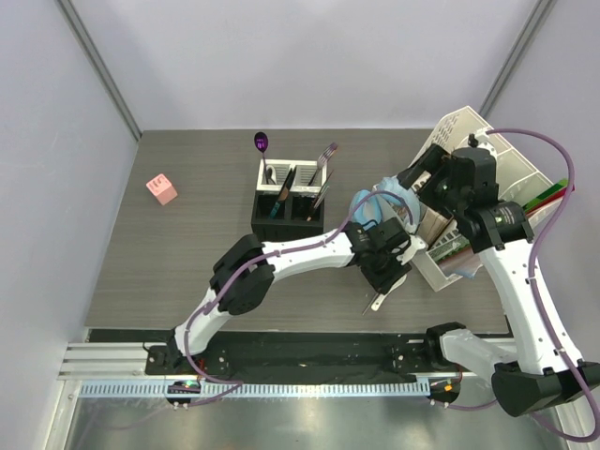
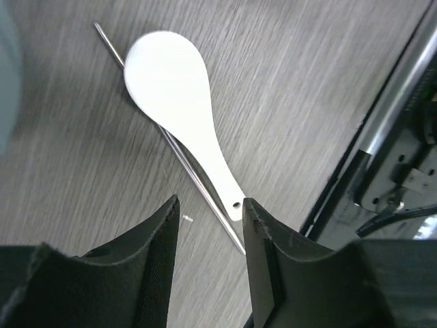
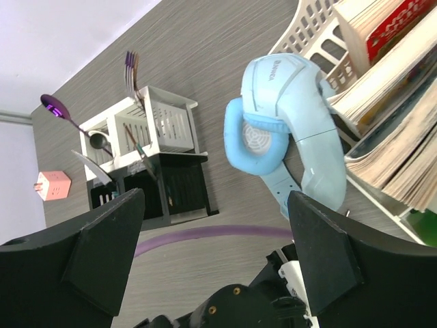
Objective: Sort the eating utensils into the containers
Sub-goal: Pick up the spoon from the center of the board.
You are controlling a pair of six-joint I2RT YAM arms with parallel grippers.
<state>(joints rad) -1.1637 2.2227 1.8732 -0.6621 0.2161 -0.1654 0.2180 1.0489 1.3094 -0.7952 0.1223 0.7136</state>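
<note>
Left arm point(image 1: 291, 251) is stretching from its base rightward across the table point(image 1: 169, 272), elbow bending low, wrist pitching down near the front edge. Left gripper point(image 2: 210, 200) is hanging just over the handle end of a white spoon point(image 2: 171, 89). Its jaws are standing apart, released, gripping nothing. The black ribbed pads point(image 2: 160, 246) are flanking the handle tip, which is lying just beside one pad; whether they touch, cannot tell.

White spoon: glossy, smooth, with an oval bowl, a flat tapering handle and a small hole near the tip. It is lying flat on the grey wood-grain table, well right of the caddy point(image 1: 289, 202). A thin metal stick point(image 2: 184, 162) is lying along it on the same slant, partly under the bowl.

Right arm point(image 1: 525, 272) is rising from the near right corner and folding over the rack point(image 1: 459, 127), wrist turning back toward the table. Right gripper point(image 3: 217, 193): jaws spreading wide, released, nothing between them.

Below it, light blue headphones point(image 3: 287, 116) in smooth plastic with a round padded cup are lying just beside the white slotted rack. Books point(image 3: 382, 82) are standing in the rack, page edges showing.

Caddy: a black box of square cells, the rear ones white and slotted. A purple spoon point(image 3: 54, 106) with a metallic sheen is standing upright in it, beside a fork point(image 3: 131, 68) with tines up. A pink block point(image 1: 161, 189) is sitting well left.
</note>
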